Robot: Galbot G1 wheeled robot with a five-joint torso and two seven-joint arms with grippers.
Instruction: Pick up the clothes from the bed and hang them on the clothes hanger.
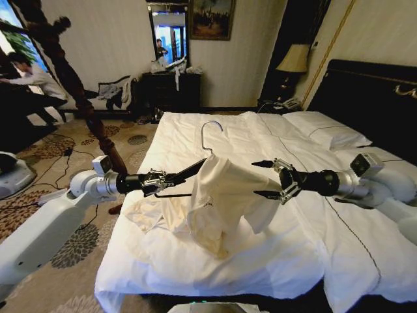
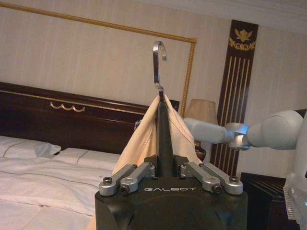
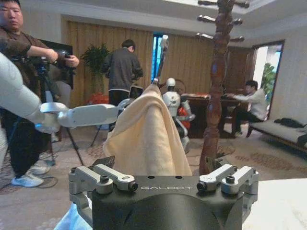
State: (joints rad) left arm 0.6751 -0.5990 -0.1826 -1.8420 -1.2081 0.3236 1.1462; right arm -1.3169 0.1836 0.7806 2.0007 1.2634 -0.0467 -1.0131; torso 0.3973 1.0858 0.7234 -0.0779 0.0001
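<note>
The clothes hanger (image 1: 210, 135), with a silver wire hook and dark arms, hangs in the air above the bed (image 1: 313, 241). My left gripper (image 1: 156, 182) is shut on one dark arm of it. The cream clothes (image 1: 225, 192) drape over the hanger, and one end trails on the duvet by the bed's left edge. To the right of the garment my right gripper (image 1: 267, 178) stands open, fingers spread beside the fabric's edge. In the left wrist view the left gripper (image 2: 165, 168) clamps the hanger arm below the hook (image 2: 159, 62) and the clothes (image 2: 141, 141). In the right wrist view the clothes (image 3: 146, 136) hang just beyond the right gripper (image 3: 165, 184).
A tall dark turned-wood stand (image 1: 81, 91) rises left of the bed. White pillows (image 1: 329, 130) lie against the dark headboard (image 1: 368, 98). At the far wall are a dark dresser (image 1: 171, 91) and a lamp (image 1: 294, 59). Patterned carpet (image 1: 71, 248) runs along the left side.
</note>
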